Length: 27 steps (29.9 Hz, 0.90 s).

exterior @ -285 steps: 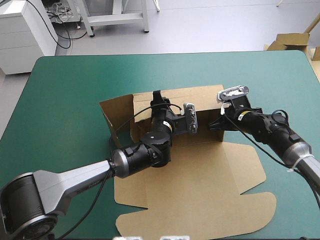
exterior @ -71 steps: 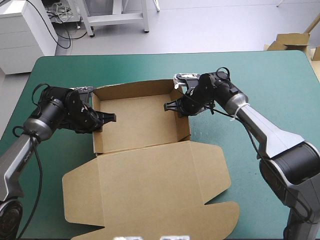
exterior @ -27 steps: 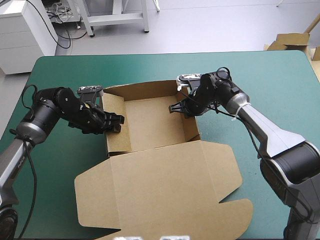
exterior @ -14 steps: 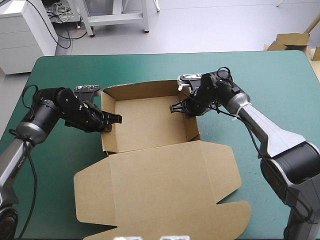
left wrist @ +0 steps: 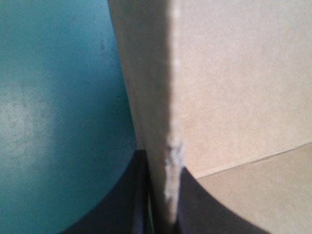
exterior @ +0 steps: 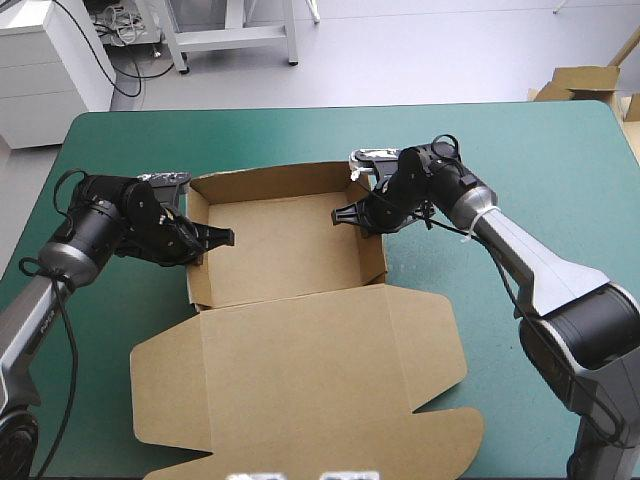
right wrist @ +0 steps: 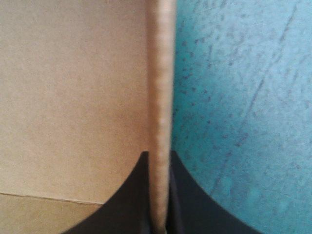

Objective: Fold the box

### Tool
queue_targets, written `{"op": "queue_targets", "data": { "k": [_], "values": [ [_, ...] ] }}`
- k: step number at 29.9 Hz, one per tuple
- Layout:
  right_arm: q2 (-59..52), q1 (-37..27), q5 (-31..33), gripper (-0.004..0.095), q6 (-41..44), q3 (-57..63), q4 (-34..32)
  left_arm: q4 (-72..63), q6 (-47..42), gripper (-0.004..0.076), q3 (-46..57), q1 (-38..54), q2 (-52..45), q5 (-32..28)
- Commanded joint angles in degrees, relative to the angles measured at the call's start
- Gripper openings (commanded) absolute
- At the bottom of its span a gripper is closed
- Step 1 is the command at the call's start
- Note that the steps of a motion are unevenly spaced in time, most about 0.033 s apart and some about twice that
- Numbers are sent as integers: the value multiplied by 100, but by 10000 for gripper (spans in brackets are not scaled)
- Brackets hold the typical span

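Left of frame, high view: your left gripper (exterior: 215, 240) is clamped almost fully closed on the left wall of the box (exterior: 285, 245). The left wrist view shows that wall's edge running up between the black fingers (left wrist: 122, 207), with the teal-green cover (left wrist: 53, 107) on the outer side and the tray floor on the inner. Centre of frame: the box sits as an open tray, walls up, lid (exterior: 300, 385) flat on the table toward bottom of frame. Right of centre: your right gripper (exterior: 350, 215) pinches the right wall the same way. The right wrist view shows board between its fingers (right wrist: 190, 202).
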Motion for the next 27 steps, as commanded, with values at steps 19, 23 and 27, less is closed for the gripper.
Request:
{"op": "queue_targets", "data": {
  "k": [19, 23, 27],
  "values": [
    [-678, -127, 924, -20, 463, -80, -1210, 29, -172, -8, -2222, -847, 1513, 944],
    [-640, -230, 924, -21, 463, -52, -1166, -36, -160, -8, -2355, -1082, 1918, 976],
    [-521, -298, 924, -20, 383, -52, -1162, -121, 137, -8, -2355, -1266, 2162, 861]
  ]
}}
